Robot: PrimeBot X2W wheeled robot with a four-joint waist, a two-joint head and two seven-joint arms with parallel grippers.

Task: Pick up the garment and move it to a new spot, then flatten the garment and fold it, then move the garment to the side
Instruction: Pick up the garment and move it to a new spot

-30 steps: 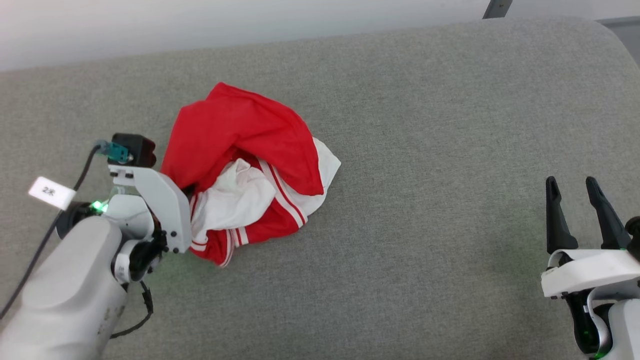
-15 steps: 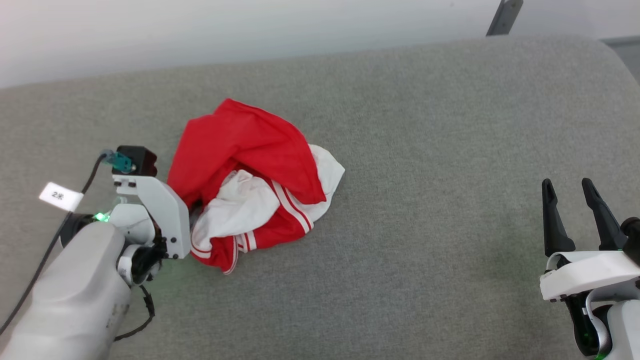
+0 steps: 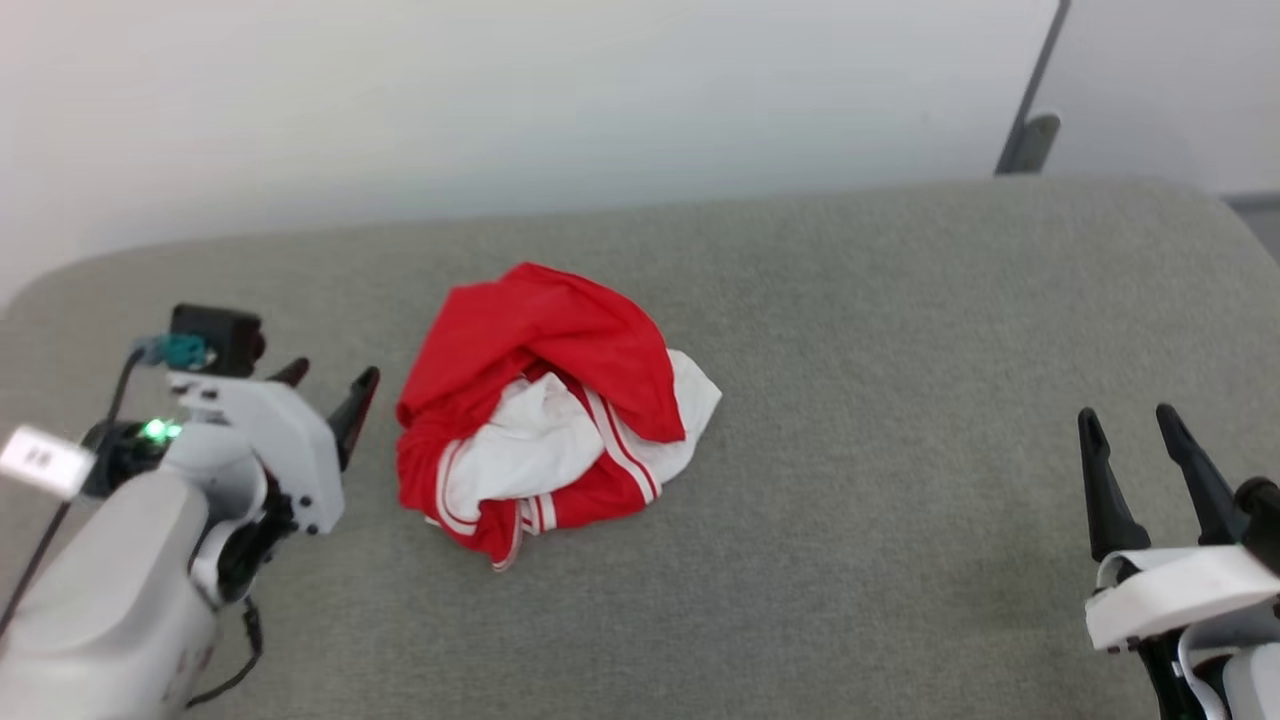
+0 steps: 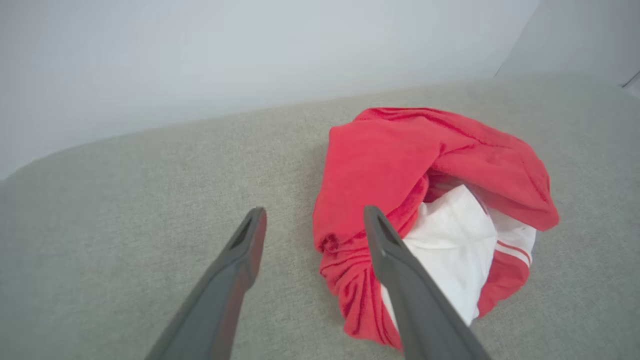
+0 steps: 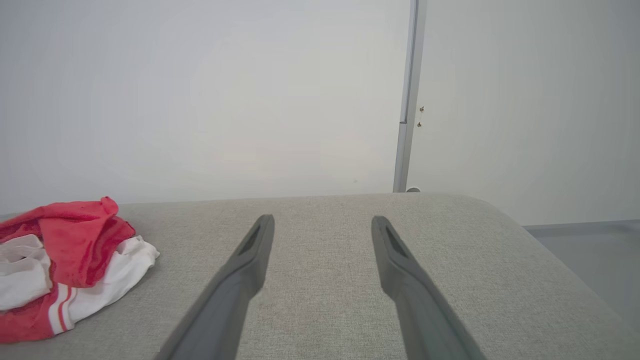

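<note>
In the head view, the shirt (image 3: 545, 400) lies crumpled in a heap on the grey cushion (image 3: 850, 330), a little left of the middle. Its red body is folded over the top. A white sleeve with red-and-white striped trim comes out at the front and at the right side. The left gripper (image 3: 333, 372) is at the lower left, just beside the left edge of the shirt and apart from it. Its two dark fingers are spread and nothing is between them. A small white label (image 3: 38, 460) hangs beside the left arm. The right gripper (image 3: 1125, 415) is at the lower right, well apart from the shirt, with its fingers spread, empty and pointing up. Behind the cushion is a pale wall (image 3: 500, 100) with a thin grey post (image 3: 1030, 110) at the right.

In the left wrist view, the left gripper (image 4: 315, 212) holds its fingers wide apart over the bare cushion (image 4: 125, 200). The shirt (image 4: 400, 155) lies to the right. One finger crosses in front of its red edge, and I cannot tell if it touches the cloth.

In the right wrist view, the right gripper (image 5: 322, 220) also has its fingers spread, with bare cushion (image 5: 325, 300) between them. The shirt (image 5: 65, 260) lies far to the left on the cushion. The post (image 5: 407, 100) stands against the wall behind.
</note>
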